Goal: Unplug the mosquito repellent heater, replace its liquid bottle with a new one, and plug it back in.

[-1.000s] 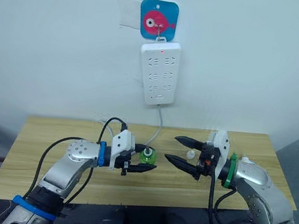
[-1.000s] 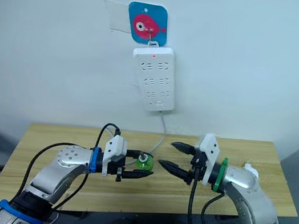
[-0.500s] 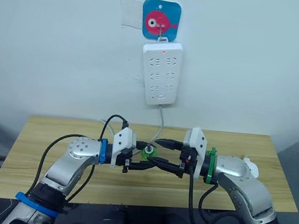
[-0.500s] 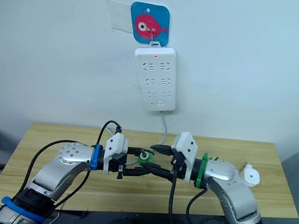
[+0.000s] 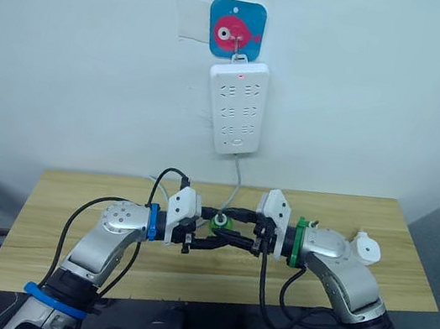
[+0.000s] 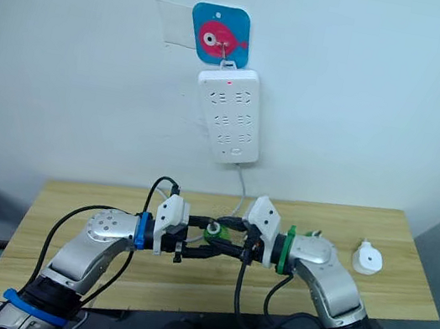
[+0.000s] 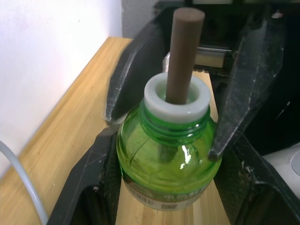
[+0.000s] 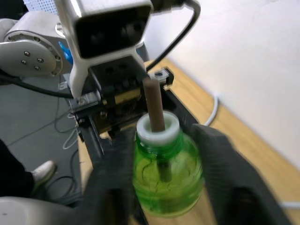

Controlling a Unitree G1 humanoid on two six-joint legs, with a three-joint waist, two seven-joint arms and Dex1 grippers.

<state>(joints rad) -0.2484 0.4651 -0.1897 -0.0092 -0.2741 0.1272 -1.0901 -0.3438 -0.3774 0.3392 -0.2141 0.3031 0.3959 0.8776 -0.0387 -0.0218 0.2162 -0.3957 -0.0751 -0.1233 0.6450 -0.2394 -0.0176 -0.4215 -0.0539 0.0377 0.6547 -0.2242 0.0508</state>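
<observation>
Above the counter [image 5: 71,189], a green liquid bottle [image 7: 166,159] stands upright, brown wick pointing up, clamped in the left gripper [image 5: 212,233]; right gripper [image 5: 230,226] jaws straddle it. Mosquito repellent heater [image 5: 365,248] rests well apart, rightward.

Green bottle [image 7: 166,161] — brown wick [image 7: 183,51]

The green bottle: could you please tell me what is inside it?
A brown wick rod passes through the white collar into the green bottle; its lower end is blurred behind the glass.
</observation>
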